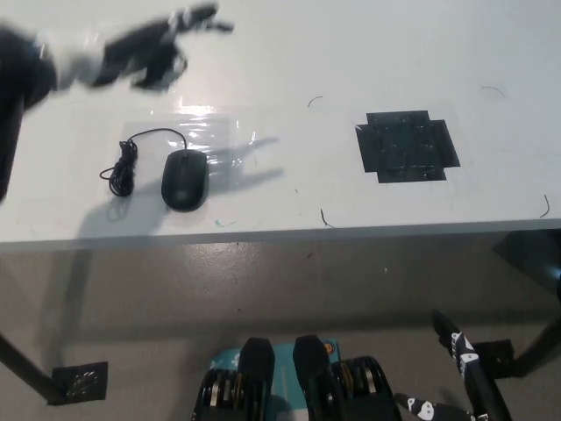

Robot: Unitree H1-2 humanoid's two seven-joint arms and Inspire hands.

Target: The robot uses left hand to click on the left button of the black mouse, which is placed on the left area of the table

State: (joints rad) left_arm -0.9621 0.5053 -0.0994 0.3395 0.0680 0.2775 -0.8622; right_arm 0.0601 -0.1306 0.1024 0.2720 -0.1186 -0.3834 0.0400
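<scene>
Head view: the small black corded mouse (pixel 184 179) lies on the left part of the white table (pixel 289 53). The left hand (pixel 153 48) hovers above and beyond it, blurred, fingers apart, holding nothing. The black right hand (pixel 469 377) hangs low at the bottom right; whether its fingers are closed I cannot tell.

The left robot hand (pixel 153 48), blurred, hangs above the desk (pixel 351 53) near its far left corner, apart from the black mouse (pixel 184 179) by the near edge.
</scene>
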